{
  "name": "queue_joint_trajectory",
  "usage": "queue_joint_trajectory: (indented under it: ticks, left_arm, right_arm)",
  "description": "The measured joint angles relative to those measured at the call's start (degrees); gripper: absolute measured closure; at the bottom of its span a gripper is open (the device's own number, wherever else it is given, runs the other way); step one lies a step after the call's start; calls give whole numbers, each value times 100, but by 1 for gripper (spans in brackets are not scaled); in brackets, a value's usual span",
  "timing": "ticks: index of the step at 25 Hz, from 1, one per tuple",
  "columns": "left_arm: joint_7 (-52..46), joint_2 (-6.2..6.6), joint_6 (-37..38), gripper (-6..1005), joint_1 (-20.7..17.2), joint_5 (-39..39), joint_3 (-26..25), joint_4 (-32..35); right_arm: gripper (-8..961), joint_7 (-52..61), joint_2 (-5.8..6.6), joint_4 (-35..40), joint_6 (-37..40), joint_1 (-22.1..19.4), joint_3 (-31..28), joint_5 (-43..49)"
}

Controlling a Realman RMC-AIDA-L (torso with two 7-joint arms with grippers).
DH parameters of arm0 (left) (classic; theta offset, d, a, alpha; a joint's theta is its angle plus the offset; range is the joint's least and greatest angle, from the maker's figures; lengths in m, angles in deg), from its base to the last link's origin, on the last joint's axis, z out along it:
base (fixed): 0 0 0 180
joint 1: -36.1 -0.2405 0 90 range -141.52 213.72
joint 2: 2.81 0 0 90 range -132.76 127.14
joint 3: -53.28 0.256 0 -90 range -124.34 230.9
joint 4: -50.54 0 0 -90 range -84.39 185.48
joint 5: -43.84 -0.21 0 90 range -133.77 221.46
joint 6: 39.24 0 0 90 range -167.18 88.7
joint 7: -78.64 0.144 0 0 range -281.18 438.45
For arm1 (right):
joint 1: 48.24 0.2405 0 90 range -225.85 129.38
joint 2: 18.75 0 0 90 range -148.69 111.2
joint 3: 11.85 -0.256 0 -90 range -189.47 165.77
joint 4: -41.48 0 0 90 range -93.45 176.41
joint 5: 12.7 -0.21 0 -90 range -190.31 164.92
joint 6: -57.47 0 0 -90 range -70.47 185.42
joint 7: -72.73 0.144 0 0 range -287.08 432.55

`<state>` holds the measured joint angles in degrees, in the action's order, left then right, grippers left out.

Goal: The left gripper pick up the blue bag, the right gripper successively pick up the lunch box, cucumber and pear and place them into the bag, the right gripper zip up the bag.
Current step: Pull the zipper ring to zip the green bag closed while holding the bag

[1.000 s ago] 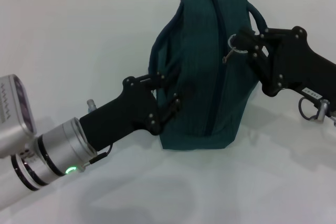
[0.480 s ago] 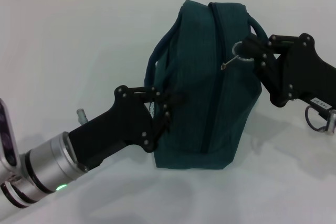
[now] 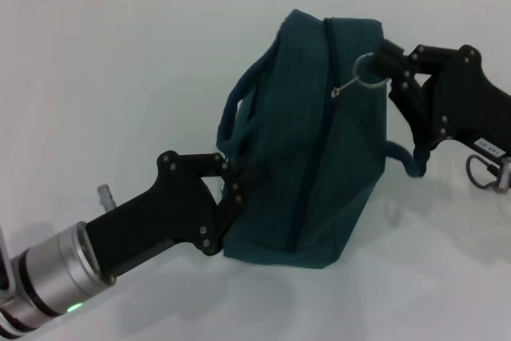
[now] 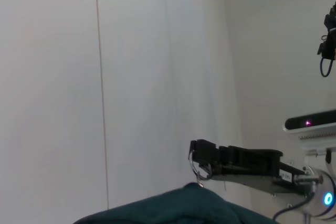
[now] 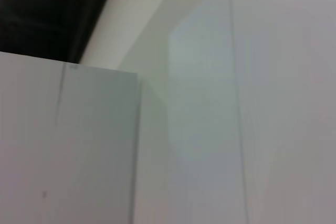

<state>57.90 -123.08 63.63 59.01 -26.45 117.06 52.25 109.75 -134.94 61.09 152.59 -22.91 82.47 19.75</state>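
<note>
The blue bag (image 3: 311,141) stands in the middle of the white table in the head view, with its long zipper running down its near face. My left gripper (image 3: 238,181) is shut on the bag's left side by a loop handle. My right gripper (image 3: 382,65) is shut on the metal ring pull (image 3: 361,69) at the bag's upper right. In the left wrist view the bag's top (image 4: 184,211) shows low down, with the right gripper (image 4: 198,156) and the ring pull (image 4: 197,170) above it. The lunch box, cucumber and pear are out of view.
The white table (image 3: 120,77) spreads around the bag, with a pale wall behind it. One loop handle (image 3: 407,161) hangs at the bag's right under my right arm. The right wrist view shows only wall and ceiling.
My left gripper has drawn back toward me and to the left, dragging the bag's lower part with it. The bag leans more. My right gripper has shifted slightly right, still on the ring pull.
</note>
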Motion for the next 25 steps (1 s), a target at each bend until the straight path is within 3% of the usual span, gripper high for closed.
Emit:
queue_joint_trajectory:
  ticks: [25]
  left_arm:
    - [-384,132,-144,919,-543,626,-68,273]
  right_arm:
    - [929,-300,1,-223,-173,-212,-37,-639]
